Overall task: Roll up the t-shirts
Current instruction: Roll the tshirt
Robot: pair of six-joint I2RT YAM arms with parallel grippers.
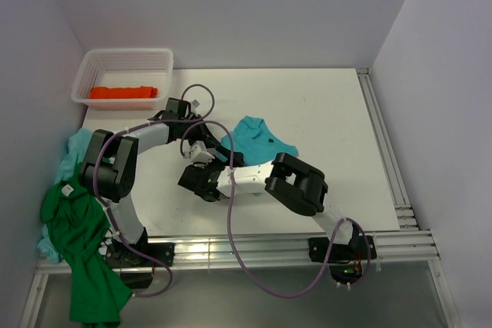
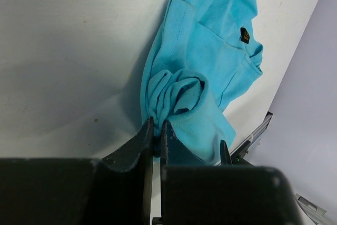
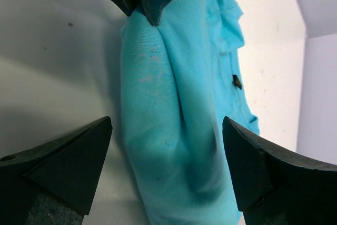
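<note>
Turquoise t-shirt (image 1: 257, 140) lies mid-table (image 1: 323, 105), its near-left edge bunched and pinched in your clenched left gripper (image 2: 156, 130) while your right gripper (image 3: 167, 125) gapes wide astride it, so any uneven pull could slip that thin pinch and loosen the roll.

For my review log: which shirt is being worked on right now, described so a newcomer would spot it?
On the white table, near its middle, lies the crumpled turquoise t-shirt, a fold pinched in the left hand. The orange t-shirt sits in the basket; the dark green t-shirt and pale blue t-shirt are heaped at the table's left edge.
</note>
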